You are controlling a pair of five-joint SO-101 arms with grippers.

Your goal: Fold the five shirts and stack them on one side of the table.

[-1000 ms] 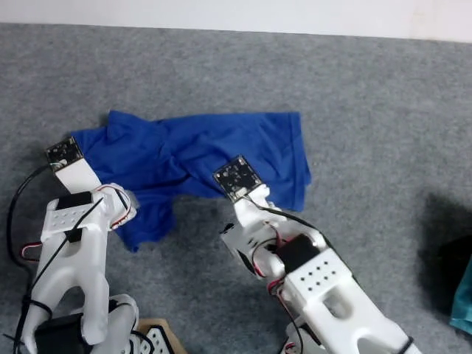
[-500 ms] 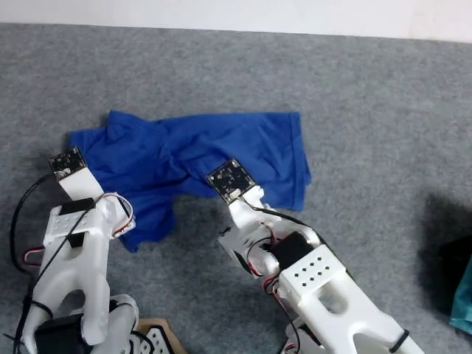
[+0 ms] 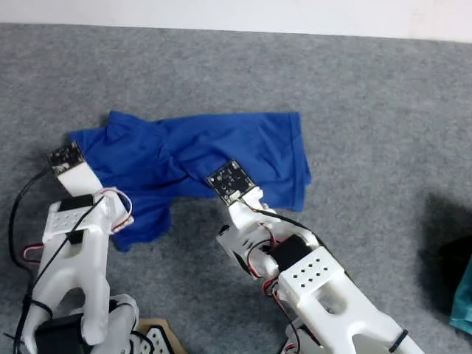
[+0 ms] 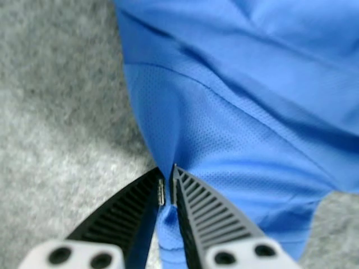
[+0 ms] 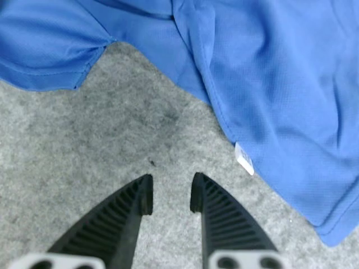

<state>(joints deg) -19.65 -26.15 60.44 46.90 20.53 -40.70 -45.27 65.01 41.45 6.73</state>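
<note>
A blue shirt (image 3: 199,151) lies crumpled on the grey table, left of centre. My left gripper (image 4: 167,189) is shut on a fold of the blue shirt (image 4: 235,112) near its lower left flap; the cloth is pinched between the black fingers. The left arm (image 3: 74,221) stands over that flap in the high view. My right gripper (image 5: 171,195) is open just above bare grey felt, a short way off the hem of the shirt (image 5: 269,84). A white tag (image 5: 244,158) hangs at that hem. The right arm (image 3: 295,265) sits below the shirt's middle.
A teal cloth (image 3: 463,299) and a dark shape (image 3: 448,254) lie at the right edge. A wooden piece (image 3: 158,332) sits by the left arm's base. Grey table surface (image 3: 369,110) stretches to the right and behind the shirt.
The left arm pulled back a little and then eased, and the shirt's lower left flap shifted slightly leftward with it. The right arm sank a little.
</note>
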